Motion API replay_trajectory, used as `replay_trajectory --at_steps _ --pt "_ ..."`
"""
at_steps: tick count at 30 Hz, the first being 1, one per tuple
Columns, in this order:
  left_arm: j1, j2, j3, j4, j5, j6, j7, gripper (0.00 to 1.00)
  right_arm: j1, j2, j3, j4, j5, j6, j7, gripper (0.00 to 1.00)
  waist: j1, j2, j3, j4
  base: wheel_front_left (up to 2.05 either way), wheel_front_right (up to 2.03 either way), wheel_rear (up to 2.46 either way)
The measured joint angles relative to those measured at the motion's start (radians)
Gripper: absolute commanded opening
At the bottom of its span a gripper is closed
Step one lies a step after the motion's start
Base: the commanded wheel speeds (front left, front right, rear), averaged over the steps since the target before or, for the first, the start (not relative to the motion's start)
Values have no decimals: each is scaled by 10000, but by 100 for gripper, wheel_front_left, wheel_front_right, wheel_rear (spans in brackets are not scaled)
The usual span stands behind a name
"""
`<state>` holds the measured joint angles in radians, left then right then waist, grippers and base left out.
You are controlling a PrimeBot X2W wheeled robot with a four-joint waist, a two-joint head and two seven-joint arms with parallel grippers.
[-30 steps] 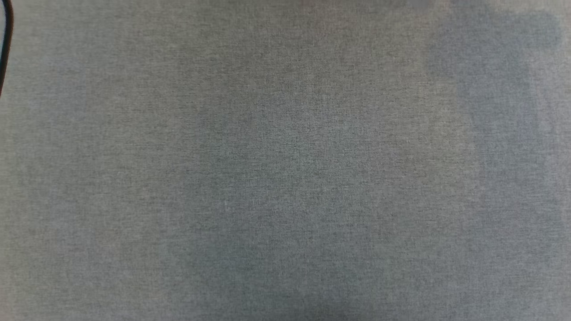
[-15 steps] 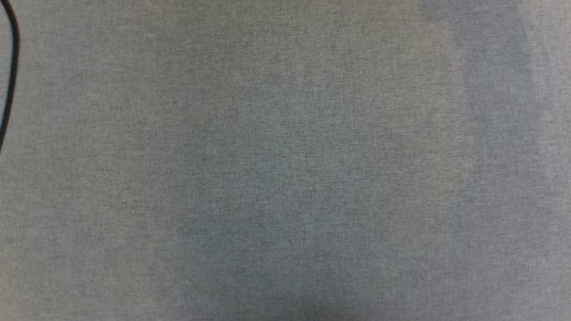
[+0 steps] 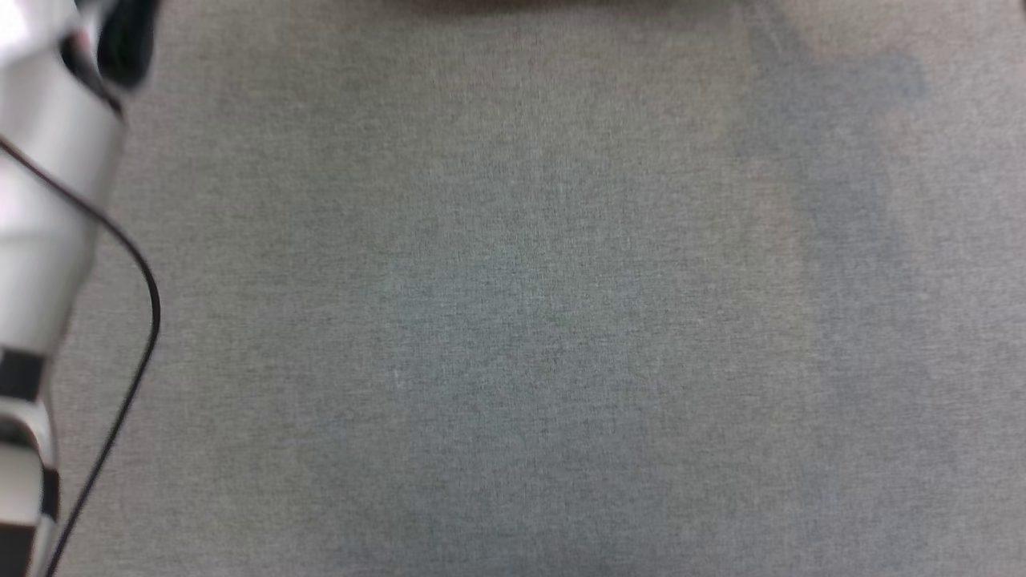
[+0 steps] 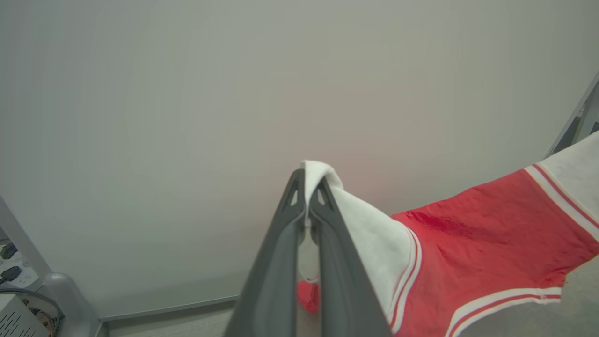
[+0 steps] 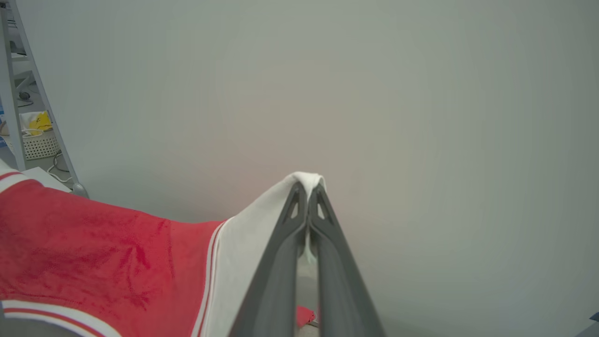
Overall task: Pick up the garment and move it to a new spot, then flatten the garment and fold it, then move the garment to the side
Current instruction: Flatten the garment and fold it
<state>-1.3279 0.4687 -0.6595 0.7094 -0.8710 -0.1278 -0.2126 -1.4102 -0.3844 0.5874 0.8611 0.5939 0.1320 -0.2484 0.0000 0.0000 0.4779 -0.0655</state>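
Left gripper (image 4: 309, 180) pinching garment (image 4: 472, 238) sleeve, right gripper (image 5: 307, 188) pinching the other — red cloth slung between.

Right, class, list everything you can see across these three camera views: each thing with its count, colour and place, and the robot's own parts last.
garment: one, red with white sleeves and red-white striped trim, stretched between the two grippers.
cloth surface: one, grey, below the head camera.
wall: one, pale grey, behind the garment.
frame legs: two, grey, left edge of the right wrist view.
basket: one, white, on the floor by the frame legs.
forearm: one, pale, left edge of the head view.
cable: one, black, beside the forearm.
left gripper: one, dark grey, jaws shut on a white sleeve.
right gripper: one, dark grey, jaws shut on the other white sleeve.
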Motion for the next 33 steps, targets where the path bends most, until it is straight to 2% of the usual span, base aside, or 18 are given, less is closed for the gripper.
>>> replay_trajectory --at_steps 7,18,26,33 --pt "2771 155 86 -453 -345 33 -347 0 2767 -512 -56 -869 336 0 -42 0 -1 0 -930 82 0 0 0" --pt "7423 679 562 -2023 -619 508 -433 0 7448 -821 -1457 -2299 339 0 -75 0 -1 0 -2598 253 0 0 0" --pt "10350 1327 809 -3624 -968 1229 -433 0 10610 -1106 -2301 -3488 349 0 500 0 -2 0 -3828 337 0 0 0" --pt "12337 1703 894 -5091 -1279 2021 -433 0 13195 -1045 -3580 -4826 201 0 1434 0 -2 0 -4630 419 0 0 0"
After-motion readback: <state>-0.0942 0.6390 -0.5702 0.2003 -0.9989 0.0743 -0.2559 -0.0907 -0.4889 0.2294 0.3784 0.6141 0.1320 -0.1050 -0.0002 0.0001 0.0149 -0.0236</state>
